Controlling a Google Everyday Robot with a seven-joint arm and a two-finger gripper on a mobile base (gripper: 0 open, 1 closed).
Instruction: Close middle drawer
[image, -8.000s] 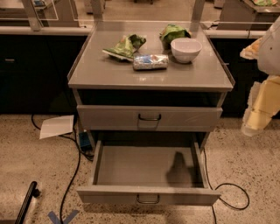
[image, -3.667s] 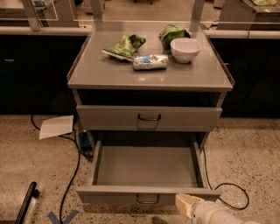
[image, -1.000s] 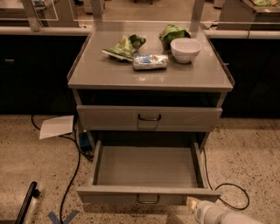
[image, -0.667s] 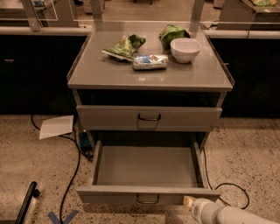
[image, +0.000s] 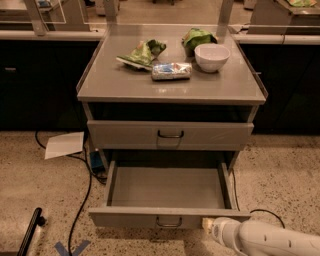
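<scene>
The middle drawer (image: 167, 218) is pulled far out of the grey cabinet and its tray is empty. Its low flat front has a small dark loop handle (image: 169, 223) at the centre. The gripper (image: 206, 223) is at the end of my white arm (image: 265, 239), which comes in from the lower right. Its cream tip sits at the right part of the drawer's front, right of the handle. The taller drawer (image: 170, 135) above is shut. No drawer shows below the open one.
On the cabinet top (image: 115, 82) lie a white bowl (image: 212, 56), two green bags (image: 142, 52) and a foil packet (image: 171, 71). A sheet of paper (image: 64, 145) and black cables (image: 82, 200) lie on the floor at left. A black bar (image: 30, 232) lies at bottom left.
My arm came in low from the right and now rests with its tip at the drawer's front, slightly further left than a second ago. The drawer has moved slightly in.
</scene>
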